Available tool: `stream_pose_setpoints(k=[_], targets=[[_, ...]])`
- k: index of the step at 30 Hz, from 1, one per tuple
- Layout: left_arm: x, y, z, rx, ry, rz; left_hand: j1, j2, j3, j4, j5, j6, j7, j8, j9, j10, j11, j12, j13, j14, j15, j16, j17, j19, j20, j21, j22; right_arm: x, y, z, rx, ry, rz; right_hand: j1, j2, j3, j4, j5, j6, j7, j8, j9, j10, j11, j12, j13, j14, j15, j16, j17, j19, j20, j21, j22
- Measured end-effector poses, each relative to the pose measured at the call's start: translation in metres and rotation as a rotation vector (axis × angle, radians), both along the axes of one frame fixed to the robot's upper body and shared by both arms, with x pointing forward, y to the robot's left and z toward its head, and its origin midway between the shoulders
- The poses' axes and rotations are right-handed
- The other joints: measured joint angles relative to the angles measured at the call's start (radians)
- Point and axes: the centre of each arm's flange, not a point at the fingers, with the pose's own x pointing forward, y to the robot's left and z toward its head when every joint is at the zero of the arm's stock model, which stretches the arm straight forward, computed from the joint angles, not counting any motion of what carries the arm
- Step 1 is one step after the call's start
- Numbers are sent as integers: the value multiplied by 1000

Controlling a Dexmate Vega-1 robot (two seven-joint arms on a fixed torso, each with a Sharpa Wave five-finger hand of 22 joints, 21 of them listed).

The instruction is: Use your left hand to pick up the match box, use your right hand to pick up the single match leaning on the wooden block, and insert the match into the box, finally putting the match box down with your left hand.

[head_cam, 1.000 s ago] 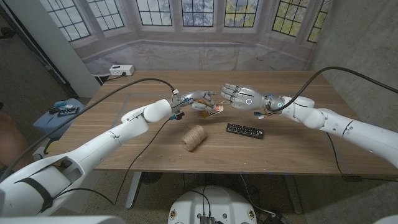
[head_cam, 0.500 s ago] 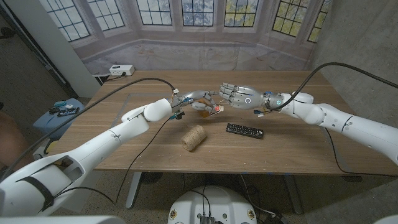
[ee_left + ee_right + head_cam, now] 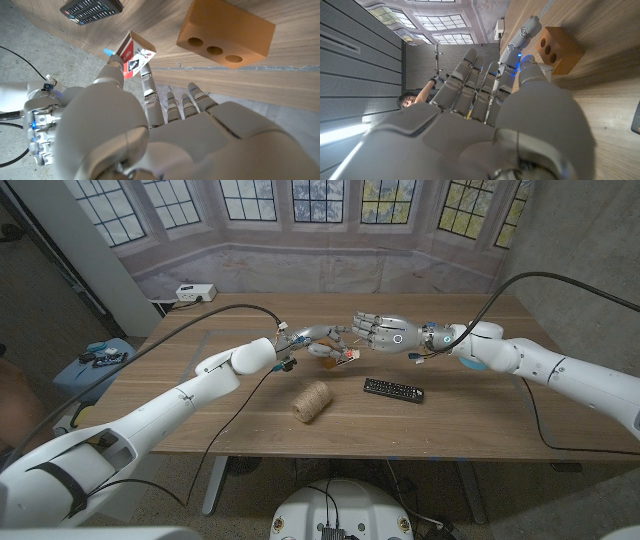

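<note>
Right hand [image 3: 385, 333] has been edging closer; left hand [image 3: 318, 340] is pinching the match box [image 3: 134, 56]. Right fingers' grasp: cannot tell. Left wrist view is showing the wooden block [image 3: 226, 33].

My left hand [image 3: 318, 337] is grey and silver, my right hand [image 3: 385, 333] the same with a blue light on its back. The match box [image 3: 134, 56] I see as red and white with a black mark. Wooden block [image 3: 226, 34]: orange-tan, dark holes. Remote [image 3: 393, 390]: black. Twine spool [image 3: 312, 401]: pale tan. Table [image 3: 480, 410]: brown woodgrain.
</note>
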Motion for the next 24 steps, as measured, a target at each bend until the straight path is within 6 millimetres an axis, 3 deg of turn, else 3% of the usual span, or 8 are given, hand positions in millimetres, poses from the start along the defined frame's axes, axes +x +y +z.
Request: stream_pose_setpoints(k=[24], targets=[[4, 0, 5, 1, 3, -1, -4, 4, 0, 0, 0, -5, 5, 0, -1, 0, 0, 0, 0, 0, 0, 0, 0, 0, 0, 0, 0, 6, -7, 3, -40, 9, -34, 0, 0, 0, 0, 0, -5, -5, 0, 0, -1, -1, 0, 0, 0, 0, 0, 4, -9, 2, 0, 0]])
